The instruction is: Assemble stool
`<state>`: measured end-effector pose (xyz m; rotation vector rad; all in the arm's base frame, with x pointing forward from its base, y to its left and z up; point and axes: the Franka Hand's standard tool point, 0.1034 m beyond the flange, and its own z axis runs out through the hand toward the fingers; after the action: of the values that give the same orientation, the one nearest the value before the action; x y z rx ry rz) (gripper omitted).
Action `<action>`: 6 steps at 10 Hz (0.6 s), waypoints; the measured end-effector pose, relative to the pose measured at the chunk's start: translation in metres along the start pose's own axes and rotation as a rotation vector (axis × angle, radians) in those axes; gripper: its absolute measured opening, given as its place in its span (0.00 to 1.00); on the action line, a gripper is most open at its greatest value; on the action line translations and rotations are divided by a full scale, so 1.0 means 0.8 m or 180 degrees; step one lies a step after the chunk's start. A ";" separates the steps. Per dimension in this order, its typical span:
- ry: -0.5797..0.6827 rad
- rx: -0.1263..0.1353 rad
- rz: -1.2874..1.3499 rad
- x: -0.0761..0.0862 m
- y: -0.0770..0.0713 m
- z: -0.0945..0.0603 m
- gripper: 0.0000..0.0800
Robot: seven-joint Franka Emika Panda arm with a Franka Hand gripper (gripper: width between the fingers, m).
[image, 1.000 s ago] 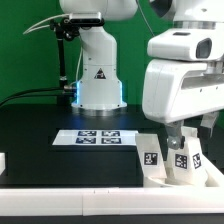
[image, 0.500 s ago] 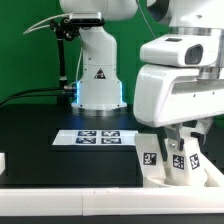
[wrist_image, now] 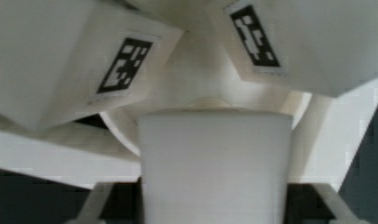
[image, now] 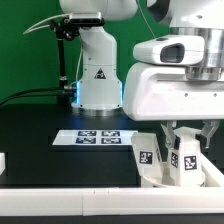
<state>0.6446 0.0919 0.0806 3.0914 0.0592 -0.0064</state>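
Observation:
The stool's parts are bunched at the exterior view's front right. A white leg [image: 187, 158] with a black-and-white tag stands under my gripper [image: 187, 138], and a second tagged leg [image: 144, 155] leans just to its left. They rest on the white seat [image: 160, 180], which is partly hidden. In the wrist view a plain white leg [wrist_image: 212, 160] fills the gap between my fingers [wrist_image: 111, 200], both pressed to its sides. Two tagged legs [wrist_image: 118, 62] [wrist_image: 260, 38] stand beyond it. My gripper [wrist_image: 212, 205] is shut on that leg.
The marker board [image: 98, 137] lies flat on the black table in front of the arm's white base [image: 98, 80]. A long white bar [image: 70, 186] runs along the table's front edge. A small white piece [image: 3, 160] sits at the exterior view's left edge.
My jaws have come in from wide open onto the leg. The hand has come down slightly and looms larger over the legs.

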 end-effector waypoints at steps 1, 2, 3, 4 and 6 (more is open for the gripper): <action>-0.0040 0.0003 0.0394 0.002 0.004 0.000 0.42; -0.0071 -0.0009 0.0820 0.003 0.006 -0.001 0.42; -0.0081 0.0015 0.1257 0.003 0.007 -0.001 0.42; -0.0098 0.0059 0.1751 0.003 0.005 -0.001 0.42; -0.0086 0.0022 0.2224 0.002 -0.007 -0.002 0.42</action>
<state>0.6459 0.0976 0.0815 2.9321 -1.0059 -0.0210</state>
